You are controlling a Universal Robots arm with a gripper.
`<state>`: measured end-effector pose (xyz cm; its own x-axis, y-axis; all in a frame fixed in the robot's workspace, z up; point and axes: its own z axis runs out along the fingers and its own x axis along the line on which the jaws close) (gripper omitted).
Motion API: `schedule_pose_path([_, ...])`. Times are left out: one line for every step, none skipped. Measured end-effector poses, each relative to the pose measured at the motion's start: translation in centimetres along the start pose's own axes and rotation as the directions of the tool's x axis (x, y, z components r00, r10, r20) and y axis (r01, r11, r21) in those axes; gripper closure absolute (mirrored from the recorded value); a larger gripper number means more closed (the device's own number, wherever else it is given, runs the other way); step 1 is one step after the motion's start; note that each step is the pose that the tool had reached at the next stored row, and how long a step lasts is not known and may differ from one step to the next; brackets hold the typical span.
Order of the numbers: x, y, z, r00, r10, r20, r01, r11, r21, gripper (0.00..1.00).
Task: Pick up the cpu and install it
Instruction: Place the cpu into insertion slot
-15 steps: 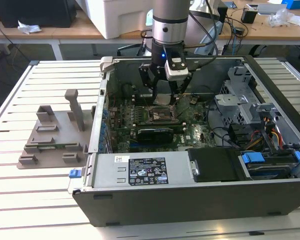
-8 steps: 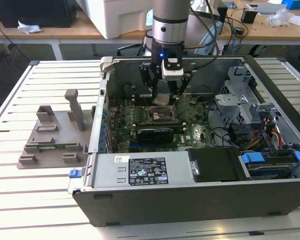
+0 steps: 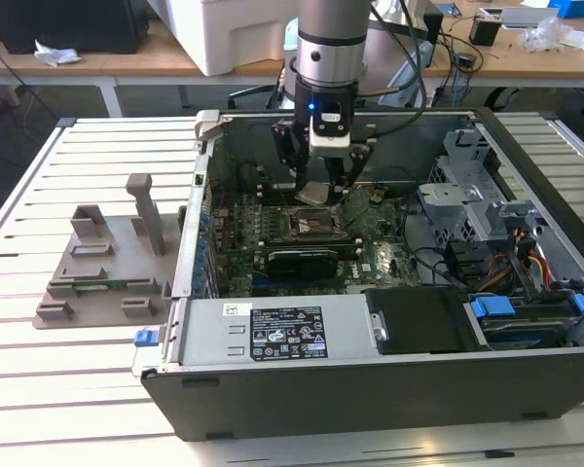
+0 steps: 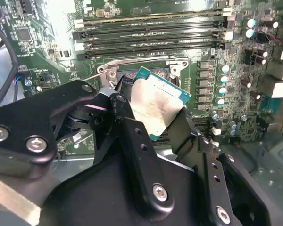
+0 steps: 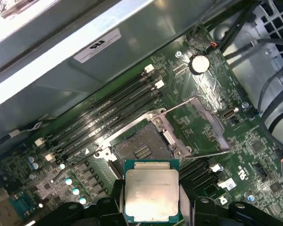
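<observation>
The cpu (image 5: 151, 190) is a flat square chip with a silvery top and a green rim, held between my black fingers (image 5: 111, 200). My gripper (image 4: 153, 115) is shut on the cpu (image 4: 155, 104) and hangs just above the open black socket (image 5: 144, 146) on the green motherboard (image 5: 203, 89). The socket's metal bracket (image 5: 205, 127) is swung open to one side. In the exterior view my gripper (image 3: 316, 192) reaches down into the open computer case (image 3: 370, 350), with the cpu (image 3: 312, 193) over the socket (image 3: 307, 224).
Memory slots (image 5: 104, 115) run beside the socket. A drive cage (image 3: 467, 185) and bundled cables (image 3: 511, 263) fill the case at the exterior view's right. A grey plastic tray (image 3: 102, 268) with upright posts stands on the slatted table at the exterior view's left.
</observation>
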<state>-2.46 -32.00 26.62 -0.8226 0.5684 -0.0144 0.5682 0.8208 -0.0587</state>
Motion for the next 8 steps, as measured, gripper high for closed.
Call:
schedule_pose_path([0.00, 0.00, 0.00, 0.9998, 0.020, -0.0012, -0.020, 0.9998, 0.0003, 0.45])
schedule_pose_path([0.00, 0.00, 0.00, 0.9991, 0.042, -0.0025, -0.042, 0.9991, 0.0006, 0.45])
schedule_pose_path([0.00, 0.00, 0.00, 0.9985, 0.055, -0.0032, -0.055, 0.9985, 0.0009, 0.45])
schedule_pose_path([0.00, 0.00, 0.00, 0.9977, 0.067, -0.0039, -0.067, 0.9977, 0.0010, 0.45])
schedule_pose_path([0.00, 0.00, 0.00, 0.9968, 0.080, -0.0047, -0.080, 0.9968, 0.0013, 0.45])
schedule_pose_path([0.00, 0.00, 0.00, 0.9958, 0.092, -0.0053, -0.092, 0.9958, 0.0016, 0.45])
schedule_pose_path([0.00, 0.00, 0.00, 0.9948, 0.101, -0.0059, -0.101, 0.9948, 0.0017, 0.45])
schedule_pose_path([0.00, 0.00, 0.00, 0.9934, 0.115, -0.0067, -0.115, 0.9934, 0.0021, 0.45])
